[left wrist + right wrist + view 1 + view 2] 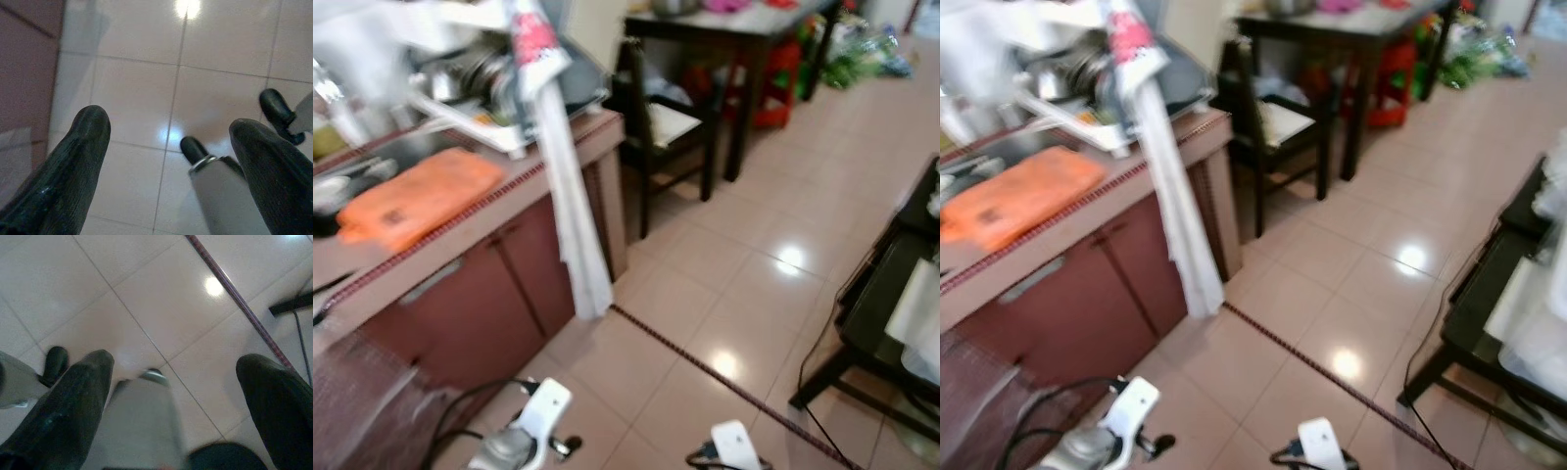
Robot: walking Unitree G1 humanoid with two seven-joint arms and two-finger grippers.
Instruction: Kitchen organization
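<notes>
both tools low over floor tiles, left tool (pixel 168 147) and right tool (pixel 171 382) released, grasping nothing. desk (pixel 460 245) up ahead-left — orange cloth (pixel 416 196), dish rack (pixel 480 93) crowded. progress unclear.

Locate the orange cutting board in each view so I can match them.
Left eye view: orange cutting board on the countertop, left side.
Right eye view: same board, nearer the left edge.
Both wrist views: floor tiles under the open fingers, no board.
Shared landmark: hanging white cloth, right of the board.
</notes>
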